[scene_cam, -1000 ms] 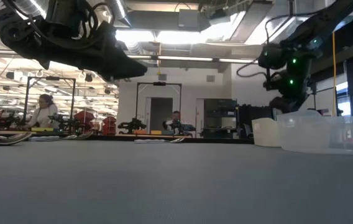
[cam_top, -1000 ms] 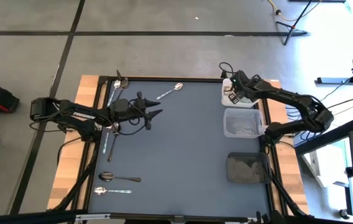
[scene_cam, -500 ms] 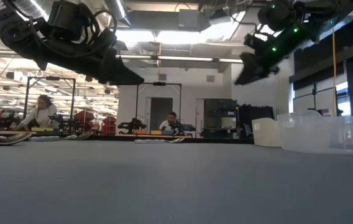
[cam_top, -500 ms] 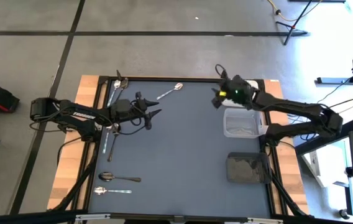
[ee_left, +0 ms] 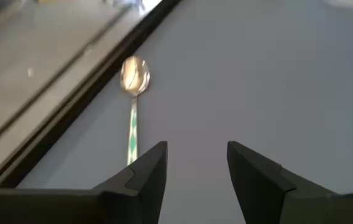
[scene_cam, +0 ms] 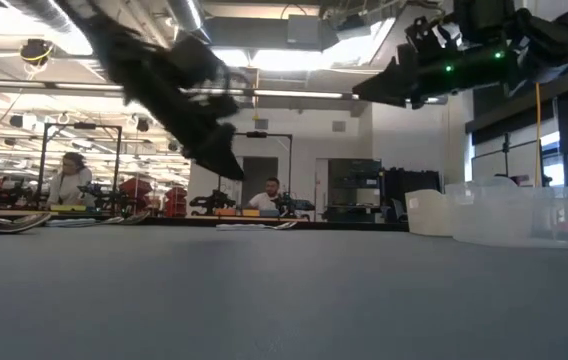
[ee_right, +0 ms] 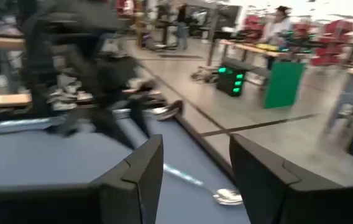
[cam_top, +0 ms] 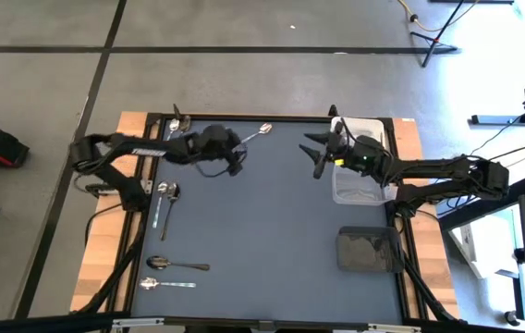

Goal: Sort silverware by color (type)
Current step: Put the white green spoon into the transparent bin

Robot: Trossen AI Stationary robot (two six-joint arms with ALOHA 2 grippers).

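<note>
Both end effectors (cam_top: 240, 159) (cam_top: 318, 155) hover released above the grey table (cam_top: 272, 231); people sit in the workshop behind.

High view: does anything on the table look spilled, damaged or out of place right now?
Nothing stands out. Loose silverware lies along the table's left edge and near corner, and one spoon sits alone near the far edge, as expected mid-sort. The white bin, clear bin and dark bin stand upright in a row.

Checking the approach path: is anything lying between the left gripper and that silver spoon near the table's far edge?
No. In the left wrist view, only bare grey table mat lies between the open left gripper and the silver spoon.
</note>
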